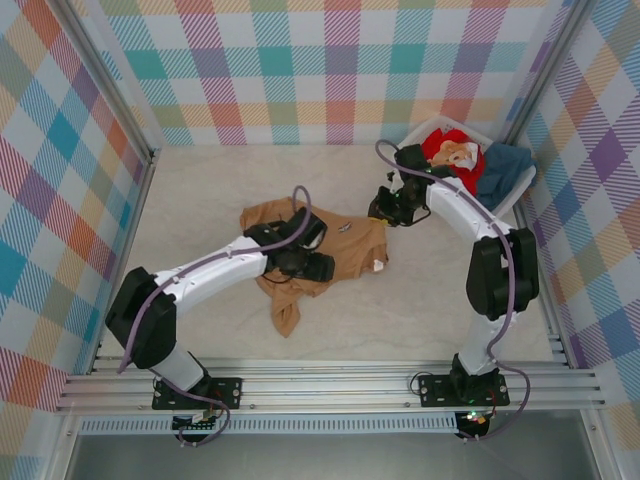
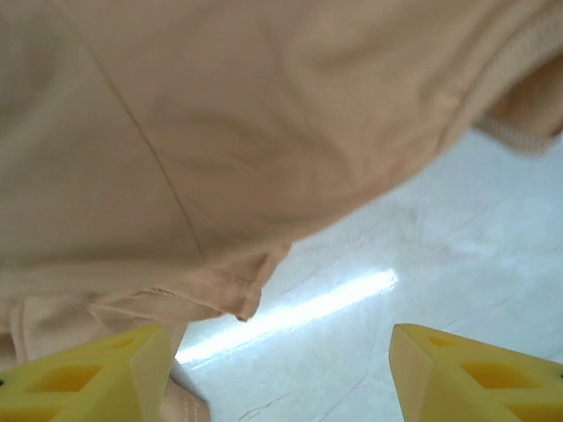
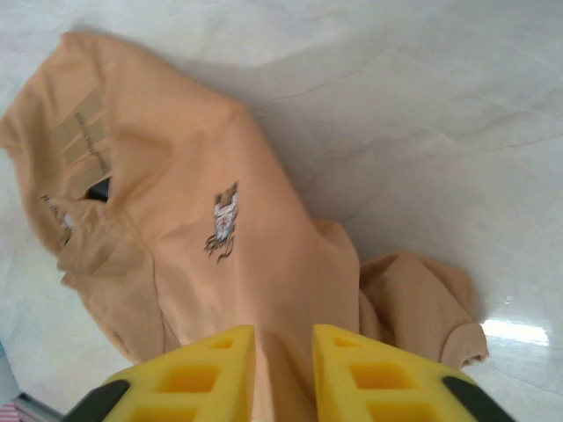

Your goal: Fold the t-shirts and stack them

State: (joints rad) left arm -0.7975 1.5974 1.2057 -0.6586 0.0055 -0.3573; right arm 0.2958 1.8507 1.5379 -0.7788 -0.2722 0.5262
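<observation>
Left gripper (image 2: 281, 369), jaws wide and empty, hangs at the hem of the tan shirt (image 2: 220, 132). Right gripper (image 3: 283, 352), jaws slightly parted, grips nothing. The shirt's small dark print (image 3: 224, 224) is unreadable. It lies crumpled mid-table (image 1: 450, 310) with bare tabletop around it. The red shirt (image 1: 450, 150) and teal shirt (image 1: 510, 160) fill the basket (image 1: 520, 192).

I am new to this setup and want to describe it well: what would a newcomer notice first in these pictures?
First, the tan t-shirt, lying crumpled in the middle of the table, with the left gripper open over its edge and the right gripper hanging over it. Next, the white basket in the far right corner, holding a red t-shirt and a dark teal t-shirt.
</observation>
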